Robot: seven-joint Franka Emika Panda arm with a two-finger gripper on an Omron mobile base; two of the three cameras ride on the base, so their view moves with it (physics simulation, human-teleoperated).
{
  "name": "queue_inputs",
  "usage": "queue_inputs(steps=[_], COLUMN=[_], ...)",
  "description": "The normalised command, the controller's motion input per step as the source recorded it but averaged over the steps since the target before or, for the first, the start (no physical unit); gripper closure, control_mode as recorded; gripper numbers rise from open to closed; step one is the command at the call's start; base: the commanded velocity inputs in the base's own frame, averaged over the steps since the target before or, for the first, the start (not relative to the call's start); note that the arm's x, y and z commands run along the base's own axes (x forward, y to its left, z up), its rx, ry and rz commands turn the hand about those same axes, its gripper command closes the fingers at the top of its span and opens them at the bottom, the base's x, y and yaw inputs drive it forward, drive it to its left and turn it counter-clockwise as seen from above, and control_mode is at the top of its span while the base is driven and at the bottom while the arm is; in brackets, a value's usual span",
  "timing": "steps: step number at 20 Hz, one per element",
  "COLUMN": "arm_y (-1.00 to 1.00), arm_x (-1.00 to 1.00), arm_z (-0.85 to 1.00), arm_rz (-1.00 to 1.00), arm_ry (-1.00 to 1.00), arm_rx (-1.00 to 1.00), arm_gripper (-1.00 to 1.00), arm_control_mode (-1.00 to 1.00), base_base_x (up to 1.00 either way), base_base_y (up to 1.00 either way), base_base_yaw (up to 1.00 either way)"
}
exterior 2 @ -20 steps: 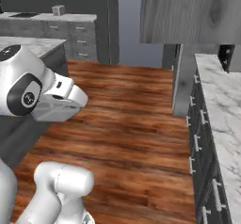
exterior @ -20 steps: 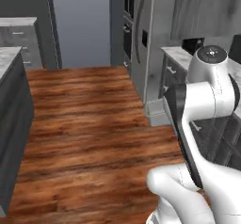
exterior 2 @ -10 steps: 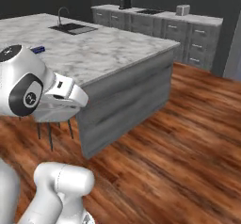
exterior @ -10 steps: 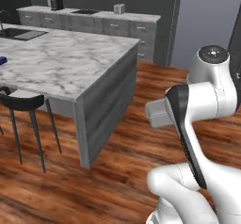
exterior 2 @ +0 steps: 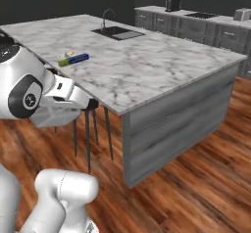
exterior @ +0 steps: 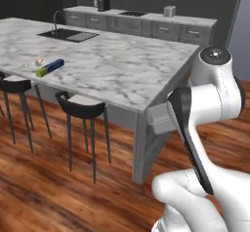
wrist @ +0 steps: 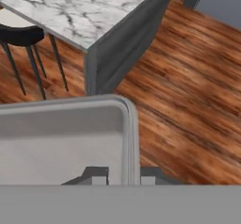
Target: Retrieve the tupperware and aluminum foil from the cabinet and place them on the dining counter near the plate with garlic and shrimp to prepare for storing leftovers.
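My gripper [wrist: 123,176] is shut on the tupperware [wrist: 61,138], a clear greyish container whose rim runs between the two fingertips. The container also shows as a grey box beside the arm [exterior: 159,118] and under the hand [exterior 2: 49,117], held in the air off the corner of the dining counter [exterior: 127,67]. The aluminum foil [exterior: 50,67] [exterior 2: 73,59], a blue box with a green end, lies on the marble top. Right behind it sits the plate with garlic and shrimp [exterior: 38,62] [exterior 2: 68,55]. The cabinet is out of view.
Black stools [exterior: 82,105] [exterior: 14,86] stand along the island's near side, one close to my hand [exterior 2: 93,104]. A black sink [exterior: 69,34] [exterior 2: 117,31] is set into the top. Grey drawer units [exterior: 161,29] line the back wall. Open wood floor [exterior 2: 196,178] lies around the island's corner.
The whole picture has shifted as the base turned and drove: floor and tall units gave way to the island, now closer. The tupperware stays in the shut gripper.
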Motion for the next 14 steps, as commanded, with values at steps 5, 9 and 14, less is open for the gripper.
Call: queue_inputs(steps=[5,9,14], arm_y=[0.0,0.0,0.0], arm_x=[0.0,0.0,0.0], arm_z=[0.0,0.0,0.0], arm_rz=[0.0,0.0,0.0], arm_ry=[0.0,0.0,0.0], arm_rx=[0.0,0.0,0.0], arm_gripper=[1.0,1.0,1.0], arm_control_mode=[1.0,1.0,1.0], base_base_x=[1.0,1.0,1.0], base_base_y=[1.0,1.0,1.0], base_base_yaw=[-0.01,0.0,0.0])
